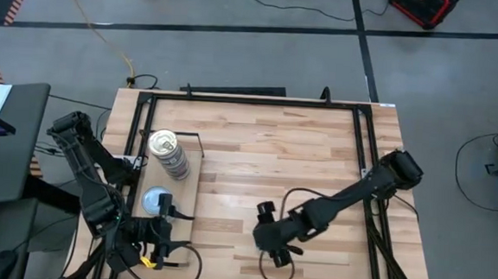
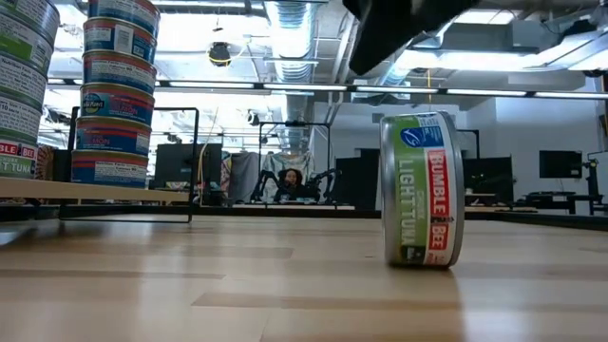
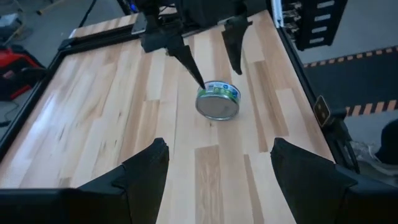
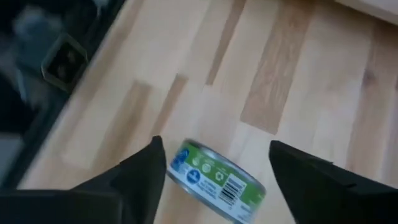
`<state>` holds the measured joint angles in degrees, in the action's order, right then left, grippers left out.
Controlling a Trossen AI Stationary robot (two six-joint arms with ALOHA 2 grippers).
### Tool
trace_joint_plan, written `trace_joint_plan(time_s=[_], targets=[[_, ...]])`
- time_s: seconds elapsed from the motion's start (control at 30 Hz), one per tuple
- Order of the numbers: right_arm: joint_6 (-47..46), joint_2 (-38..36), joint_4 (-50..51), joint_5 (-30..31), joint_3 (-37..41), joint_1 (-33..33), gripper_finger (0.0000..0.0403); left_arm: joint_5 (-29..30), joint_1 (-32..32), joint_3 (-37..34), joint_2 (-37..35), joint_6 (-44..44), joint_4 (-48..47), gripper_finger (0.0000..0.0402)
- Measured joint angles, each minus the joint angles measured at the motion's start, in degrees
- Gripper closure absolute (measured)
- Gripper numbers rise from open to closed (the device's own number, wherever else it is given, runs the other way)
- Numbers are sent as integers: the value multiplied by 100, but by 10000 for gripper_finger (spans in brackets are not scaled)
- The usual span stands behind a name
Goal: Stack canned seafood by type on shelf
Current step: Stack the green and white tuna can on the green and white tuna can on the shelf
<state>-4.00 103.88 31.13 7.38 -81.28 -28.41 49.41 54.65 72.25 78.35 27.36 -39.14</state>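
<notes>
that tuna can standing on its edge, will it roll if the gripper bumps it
Probably: the tuna can stands on its round rim on the smooth table, so it could roll or tip flat. The open right gripper hangs just above it, not gripping it.

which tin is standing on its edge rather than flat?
The green-label tuna tin alone on the bare tabletop, below the open right gripper. The others sit flat in stacks on the shelf.

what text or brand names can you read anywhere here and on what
"BUMBLE BEE" in white on a red band, on the green-labelled tin standing on edge on the table.
"LIGHT TUNA" on the same tin's green label.
"T TUNA", a cut-off part, on a tin in the left stack on the shelf.
Labels of the blue stack: too small to read.
Barcode and icons on the tin's label in the right wrist view: unreadable.
</notes>
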Motion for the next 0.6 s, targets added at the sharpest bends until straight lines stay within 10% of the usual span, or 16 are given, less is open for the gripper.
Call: trace_joint_plan(time_s=[0.6], targets=[[2623,669,1572,-776,-828,558,69,39,-245,0,-2,-351,-161,129]])
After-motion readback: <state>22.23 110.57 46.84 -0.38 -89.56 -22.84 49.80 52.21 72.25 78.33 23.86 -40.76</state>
